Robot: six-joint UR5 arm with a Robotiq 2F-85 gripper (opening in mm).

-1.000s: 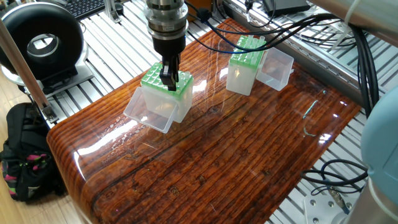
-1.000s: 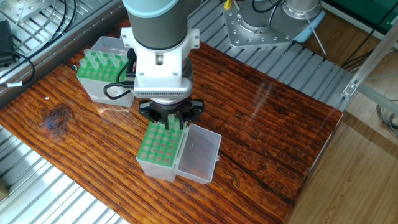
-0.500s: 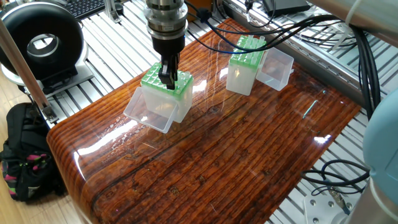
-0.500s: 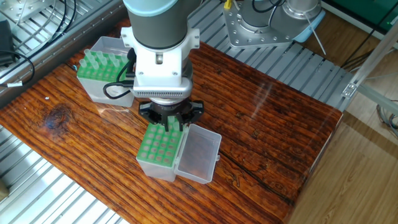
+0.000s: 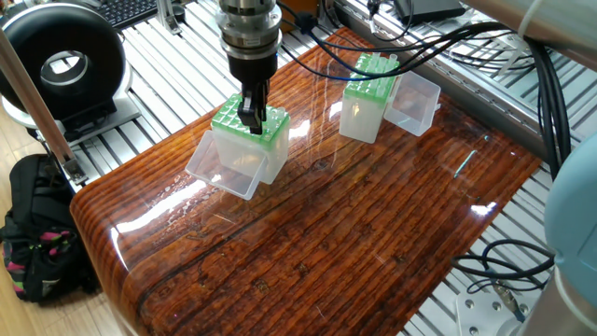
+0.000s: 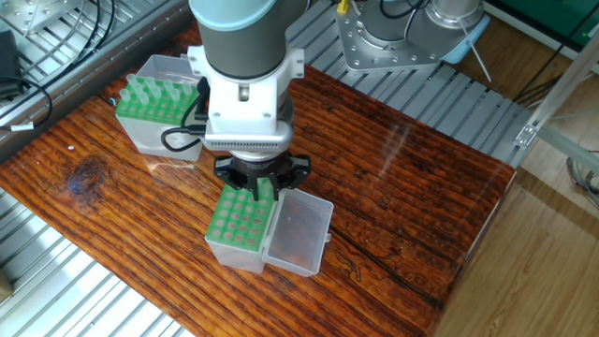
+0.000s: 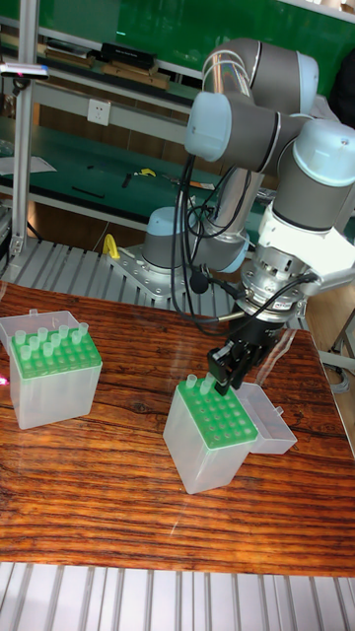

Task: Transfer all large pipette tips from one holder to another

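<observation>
Pipette tips stand racked just beside the fingers [image 7: 219, 370].

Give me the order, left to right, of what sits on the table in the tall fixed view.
Green-topped box partly filled with large pipette tips → two tips at the near box's left corner → near green-topped box with the pincer above it → its open clear lid.

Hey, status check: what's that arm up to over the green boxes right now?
Gripper low over near box, jaws cannot tell if gripping. Two tips upright in its corner; more tips in far box. Nothing in the way.
</observation>
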